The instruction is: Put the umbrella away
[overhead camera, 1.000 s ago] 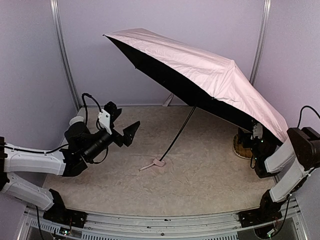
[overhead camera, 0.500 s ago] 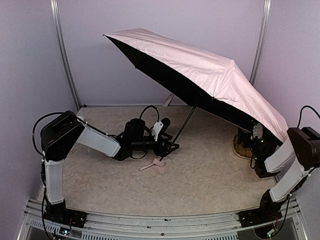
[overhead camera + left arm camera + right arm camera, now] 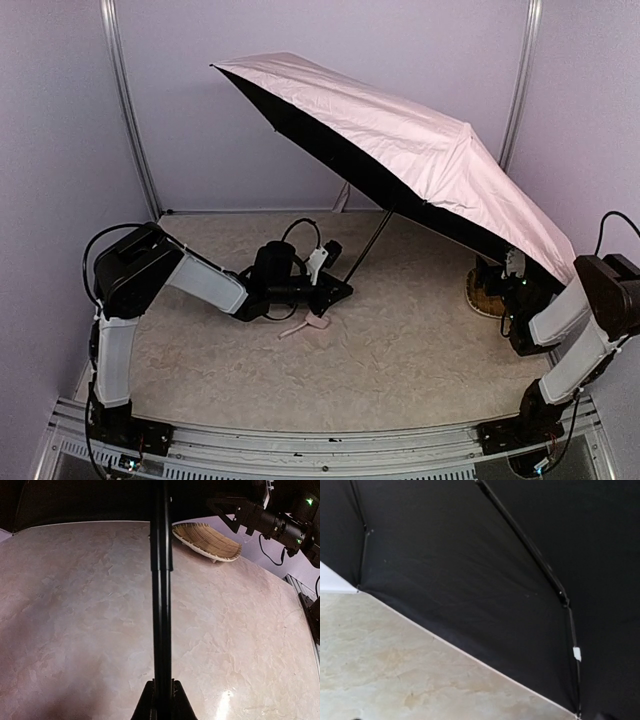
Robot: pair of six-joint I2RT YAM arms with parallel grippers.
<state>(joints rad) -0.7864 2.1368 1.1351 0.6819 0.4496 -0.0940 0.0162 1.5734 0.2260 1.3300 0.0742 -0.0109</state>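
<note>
From above, the pale pink fabric folding umbrella with black lining (image 3: 400, 140) stands open over the far right half of the pale marbled table (image 3: 400, 380). Its high rim is at the far left. Its low rim hangs at the right, over the right gripper (image 3: 515, 272), whose jaws I cannot make out. The thin black shaft (image 3: 365, 250) is the long axis. It slopes from the small pink handle (image 3: 318, 323), lying on the table near the middle, up and away to the right into the canopy, so the crown points up and to the far right. The left gripper (image 3: 338, 292) sits low on the shaft, just above the handle.

In the left wrist view the shaft (image 3: 161, 605) runs straight up the middle, and both fingertips (image 3: 146, 700) press against its sides: the jaws look clamped on it. A woven straw dish (image 3: 207, 540) lies beyond on the right, with the right gripper (image 3: 230, 510) just past it.

The right wrist view shows mostly black lining (image 3: 470, 570), a rib (image 3: 530, 550) and a strip of table. Only the tips of its own fingers appear, at the bottom edge.

The step in hand seems to be securing the shaft. It probably goes best if the grip stays square and centred, and any pull follows the line of the shaft. A sideways pull risks dragging the low rim across the dish.
</note>
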